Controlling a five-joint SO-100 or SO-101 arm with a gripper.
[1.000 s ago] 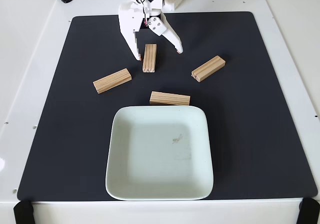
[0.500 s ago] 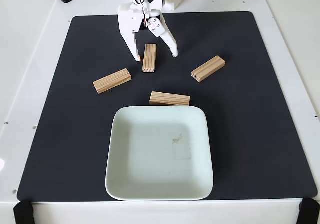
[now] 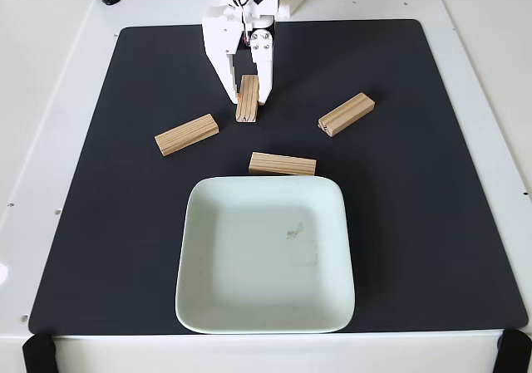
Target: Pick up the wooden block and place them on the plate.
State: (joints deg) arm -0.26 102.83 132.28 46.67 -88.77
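White two-finger gripper (image 3: 248, 100) observed at far centre of black mat (image 3: 432, 223), jaws pressed against both long sides of upright-lying light-wood grooved bar (image 3: 247, 100). Three further matching light-wood bars noted flat on mat: left (image 3: 186, 134), right (image 3: 346, 113), and one (image 3: 282, 164) just beside far rim of pale mint-white square plate (image 3: 199, 290).

White gripper (image 3: 248, 99) clamped around upright-lying wooden block (image 3: 247, 100) at far end of black mat (image 3: 432, 182).

Fingers pressed against both long sides of that block. Three more wooden blocks flat on mat: left one (image 3: 186, 134) angled, right one (image 3: 346, 113) angled, middle one (image 3: 282, 164) just beside far rim of pale square plate (image 3: 199, 265). Faint smudge (image 3: 294, 233) near plate centre. White table (image 3: 50, 82) underneath.
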